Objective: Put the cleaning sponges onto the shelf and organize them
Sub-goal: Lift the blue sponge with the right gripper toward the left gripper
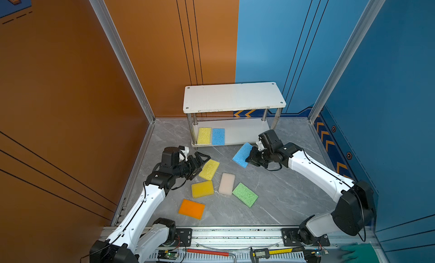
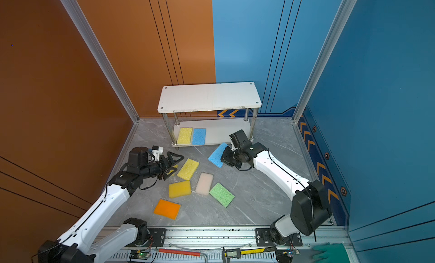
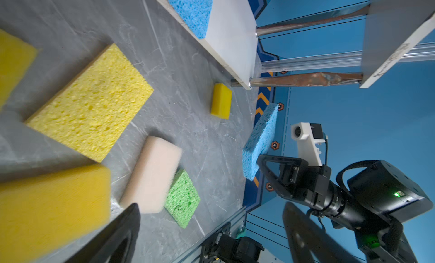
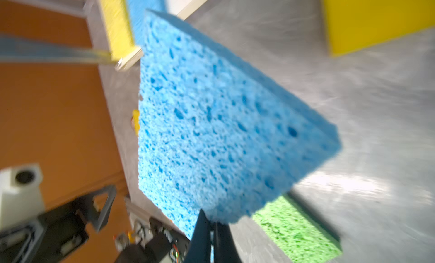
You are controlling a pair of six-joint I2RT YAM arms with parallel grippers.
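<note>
Your right gripper (image 1: 248, 159) pinches a blue sponge (image 1: 241, 154) by one long edge, jaws pressed tight into the foam. The sponge hangs tilted, clear of the grey marbled tabletop (image 1: 282, 191), just in front of the shelf (image 1: 233, 97) and near its right front post.

On the shelf's lower board, a yellow sponge (image 1: 204, 135) and a second blue sponge (image 1: 218, 136) lie flat and touching side by side at the left end.

Your left gripper (image 1: 200, 165) is spread wide and holds nothing. It hovers well above the tabletop, to the left of a porous yellow sponge (image 1: 209, 169).

Four more sponges lie loose in the middle of the tabletop:
- a smooth yellow sponge (image 1: 202, 189);
- a beige-pink sponge (image 1: 226, 183);
- a green sponge (image 1: 245, 194), close against the beige-pink one's corner;
- an orange sponge (image 1: 191, 209), apart from the rest and nearest the front rail.

In the left wrist view — though hidden under your right arm in both top views — another small yellow sponge (image 3: 221, 100) lies on the tabletop near the foot of a shelf post.
</note>
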